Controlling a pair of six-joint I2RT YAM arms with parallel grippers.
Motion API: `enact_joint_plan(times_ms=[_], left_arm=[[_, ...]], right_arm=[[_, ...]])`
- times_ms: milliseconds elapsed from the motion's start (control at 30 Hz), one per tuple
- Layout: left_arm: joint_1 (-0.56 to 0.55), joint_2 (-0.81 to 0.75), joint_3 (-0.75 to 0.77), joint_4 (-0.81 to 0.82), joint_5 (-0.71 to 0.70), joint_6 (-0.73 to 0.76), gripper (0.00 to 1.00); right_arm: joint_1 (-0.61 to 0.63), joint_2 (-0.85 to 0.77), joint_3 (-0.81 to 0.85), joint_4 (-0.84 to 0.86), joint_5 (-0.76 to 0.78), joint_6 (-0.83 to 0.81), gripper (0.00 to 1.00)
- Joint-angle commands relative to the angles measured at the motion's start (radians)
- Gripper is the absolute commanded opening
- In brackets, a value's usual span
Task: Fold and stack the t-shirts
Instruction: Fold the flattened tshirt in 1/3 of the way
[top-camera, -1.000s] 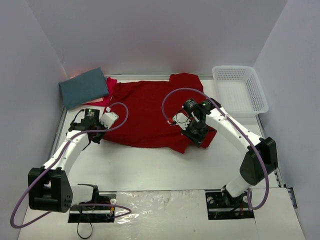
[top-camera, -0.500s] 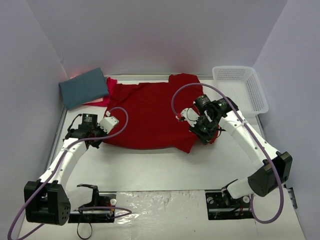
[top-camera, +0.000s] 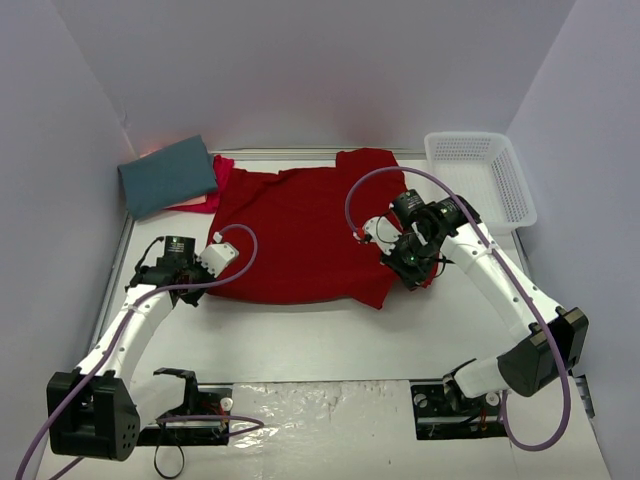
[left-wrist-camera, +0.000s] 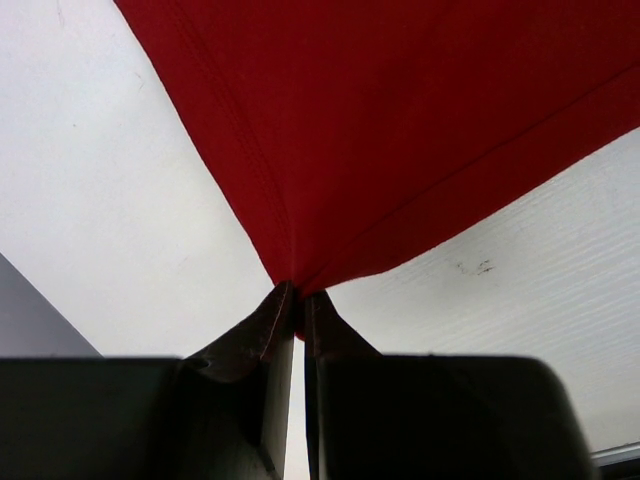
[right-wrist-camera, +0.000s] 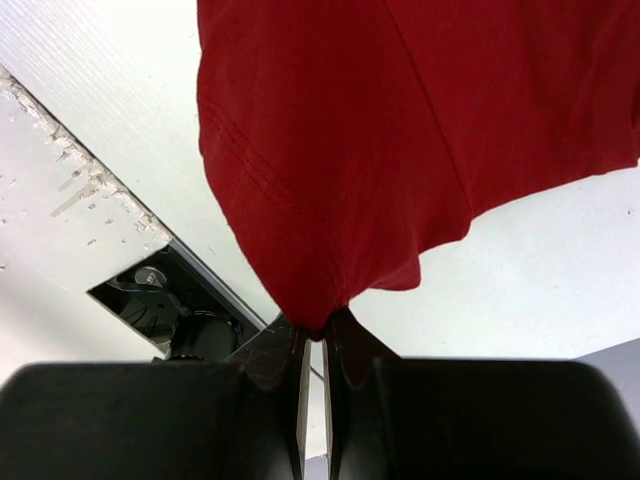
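Deep red t-shirt (top-camera: 300, 235): wrist views show my left claw (left-wrist-camera: 297, 300), right claw (right-wrist-camera: 322, 330) clamped on hems; top view adds teal shirt (top-camera: 168, 175).

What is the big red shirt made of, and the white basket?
The red shirt looks like soft, matte cloth, maybe cotton: it sags in folds and shows stitched hems. The basket looks like stiff white plastic: a moulded grid of little holes.

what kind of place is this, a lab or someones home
Probably a robot lab cell, not a home: a white table boxed in by plain panels, left arm and right arm bolted at its near edge, a deep red t-shirt on it.
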Motion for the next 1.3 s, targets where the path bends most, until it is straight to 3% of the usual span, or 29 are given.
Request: enact_joint_plan(times_ms=[0,1267], left_arm=[[0.007,-0.031,-0.004,-0.024,0.017,0.009,0.03],[0.012,0.116,0.154,0.015,-0.054,0.017,0.02]], right_arm=[[-0.006,-0.028,-0.018,-0.054,-0.006,-0.018,0.00],[-0.104,0.250,0.362,-0.021,0.109,-0.031,0.00]])
